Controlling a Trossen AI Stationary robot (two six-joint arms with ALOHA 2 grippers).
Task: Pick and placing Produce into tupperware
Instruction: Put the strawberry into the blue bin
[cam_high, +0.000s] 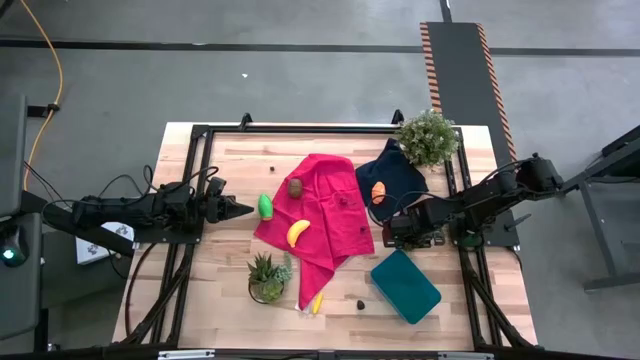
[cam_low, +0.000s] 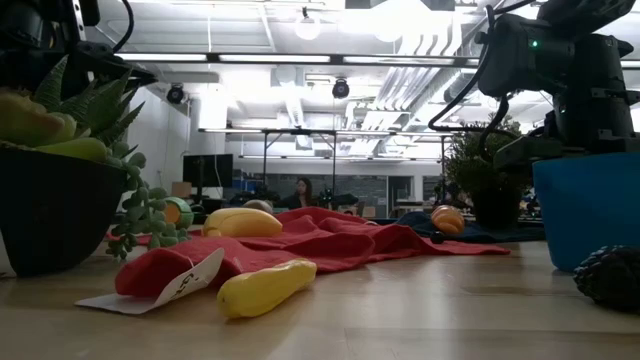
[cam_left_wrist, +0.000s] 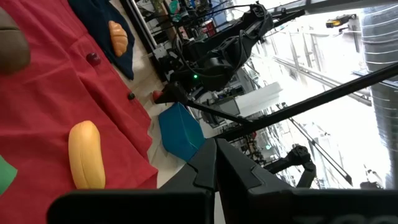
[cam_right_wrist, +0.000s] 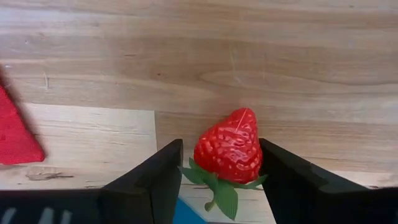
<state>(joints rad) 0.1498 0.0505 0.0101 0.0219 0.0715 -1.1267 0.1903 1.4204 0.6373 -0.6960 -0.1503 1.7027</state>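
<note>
From above, the right pincer hangs over the bench just beyond the far edge of the tupperware, which lies to the near right with its long axis running diagonally. That tub sits closer to this arm than to the other, so the carry looks short: a small pull toward the near side. The left pincer waits at the left, pressed together, pointing at the green piece beside the red cloth.

At bench height, the tupperware stands at the right edge with the right arm's dark body above it; the pincer's tips cannot be made out here.

From the left wrist, the tupperware shows beyond the red cloth, with a banana lying on that cloth.

From the right wrist, a strawberry sits between the two dark fingers, tip pointing away, leaves toward the wrist. The right pincer appears to be about to pinch it, still open with a gap at the fruit's left side. A sliver of teal shows below the leaves, so the tub seems right beside the berry.
</note>
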